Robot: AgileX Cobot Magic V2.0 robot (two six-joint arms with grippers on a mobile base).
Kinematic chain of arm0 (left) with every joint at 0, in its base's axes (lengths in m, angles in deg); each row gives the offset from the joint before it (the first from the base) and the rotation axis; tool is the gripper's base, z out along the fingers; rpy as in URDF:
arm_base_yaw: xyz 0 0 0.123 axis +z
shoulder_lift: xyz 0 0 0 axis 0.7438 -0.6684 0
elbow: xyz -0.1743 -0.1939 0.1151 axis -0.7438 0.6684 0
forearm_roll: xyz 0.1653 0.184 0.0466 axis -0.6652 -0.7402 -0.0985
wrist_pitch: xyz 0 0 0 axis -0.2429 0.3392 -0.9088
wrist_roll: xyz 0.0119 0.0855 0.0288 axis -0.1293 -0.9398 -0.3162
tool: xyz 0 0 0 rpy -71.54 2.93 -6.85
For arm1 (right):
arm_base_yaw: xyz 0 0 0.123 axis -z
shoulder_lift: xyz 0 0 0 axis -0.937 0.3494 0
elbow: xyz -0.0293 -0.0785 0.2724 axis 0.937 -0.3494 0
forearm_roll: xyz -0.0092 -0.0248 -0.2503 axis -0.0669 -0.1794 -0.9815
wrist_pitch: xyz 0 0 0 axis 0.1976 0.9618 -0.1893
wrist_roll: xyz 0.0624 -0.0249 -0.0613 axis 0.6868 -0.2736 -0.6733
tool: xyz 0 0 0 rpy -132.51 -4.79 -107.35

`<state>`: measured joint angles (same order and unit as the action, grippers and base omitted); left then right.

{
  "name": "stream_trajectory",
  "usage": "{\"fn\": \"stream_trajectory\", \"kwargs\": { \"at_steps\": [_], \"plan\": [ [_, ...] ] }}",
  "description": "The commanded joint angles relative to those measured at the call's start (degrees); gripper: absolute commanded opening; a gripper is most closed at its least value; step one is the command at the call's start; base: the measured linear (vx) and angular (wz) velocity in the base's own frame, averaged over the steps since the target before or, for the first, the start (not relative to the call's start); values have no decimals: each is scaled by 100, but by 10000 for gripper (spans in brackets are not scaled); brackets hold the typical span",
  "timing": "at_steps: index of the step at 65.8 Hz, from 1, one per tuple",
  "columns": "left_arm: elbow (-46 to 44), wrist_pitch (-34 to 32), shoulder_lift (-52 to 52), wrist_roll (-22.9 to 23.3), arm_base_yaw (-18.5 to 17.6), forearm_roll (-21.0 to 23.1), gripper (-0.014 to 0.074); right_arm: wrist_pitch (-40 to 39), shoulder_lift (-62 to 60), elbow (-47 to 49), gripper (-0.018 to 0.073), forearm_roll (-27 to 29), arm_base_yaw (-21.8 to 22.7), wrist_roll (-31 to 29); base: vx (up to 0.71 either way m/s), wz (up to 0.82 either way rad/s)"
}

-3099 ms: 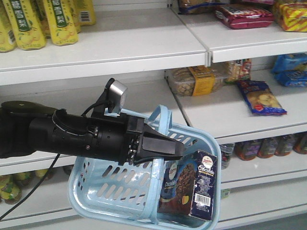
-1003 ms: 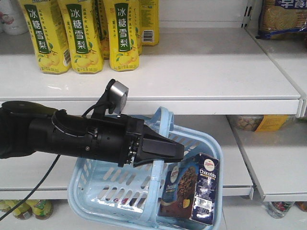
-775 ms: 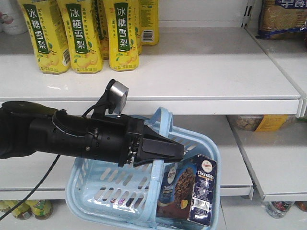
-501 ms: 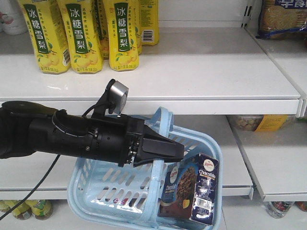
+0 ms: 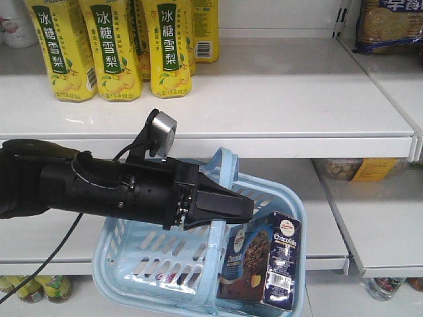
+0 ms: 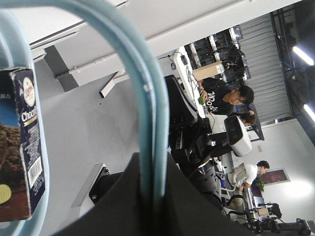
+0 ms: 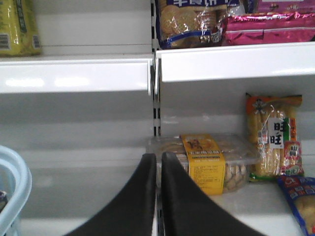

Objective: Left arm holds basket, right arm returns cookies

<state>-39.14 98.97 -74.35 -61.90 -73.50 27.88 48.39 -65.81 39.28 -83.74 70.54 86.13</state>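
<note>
Front view and both wrist views, basket-holding phase. Compared with about three seconds earlier, the shelving behind the arm has shifted right and down in view, with the yellow pear drinks still on the upper shelf (image 5: 284, 99) and most of the snack packets now out of view. Over the last second the backdrop has held constant and the basket (image 5: 132, 264) has only swayed slightly. This suggests the rig has finished repositioning and the return of the cookies can begin. The left arm (image 5: 99, 188) reaches in roughly level from the left, its wrist camera raised. The left gripper (image 5: 228, 208) is clamped on the basket's pale blue loop handles (image 6: 150, 123), which pass between its closed jaws, so the basket hangs beneath it, tilted. The cookie box (image 5: 264, 261) stands upright at the basket's right end against the wall, untouched. The right gripper (image 7: 157, 196) appears only in its own wrist view: its fingers are almost together with nothing between them. It faces the lower shelf, where a clear tub of biscuits (image 7: 202, 162) lies, and the basket rim is at the frame's left edge.
</note>
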Motion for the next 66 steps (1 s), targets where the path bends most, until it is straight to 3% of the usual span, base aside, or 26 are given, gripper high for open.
{"fn": "stream_trajectory", "kwargs": {
  "at_steps": [1, 15, 31, 47, 66],
  "plan": [
    [-186, 301, 281, -86, -22, 810, -6, -755, -48, -90, -6, 38, 20, 40, 0, 0],
    [-186, 301, 281, -86, -22, 810, -6, -566, 174, 556, -6, 66, 20, -27, 0, 0],
    [-186, 301, 281, -86, -22, 810, -6, 406, 1781, 1953, -6, 74, 20, -139, 0, 0],
    [-186, 301, 281, -86, -22, 810, -6, -124, 2906, 2110, -6, 169, 20, -44, 0, 0],
    [-186, 301, 281, -86, -22, 810, -6, -196, 3016, 2110, 34, 274, 8, -56, 0, 0]
  ]
}}
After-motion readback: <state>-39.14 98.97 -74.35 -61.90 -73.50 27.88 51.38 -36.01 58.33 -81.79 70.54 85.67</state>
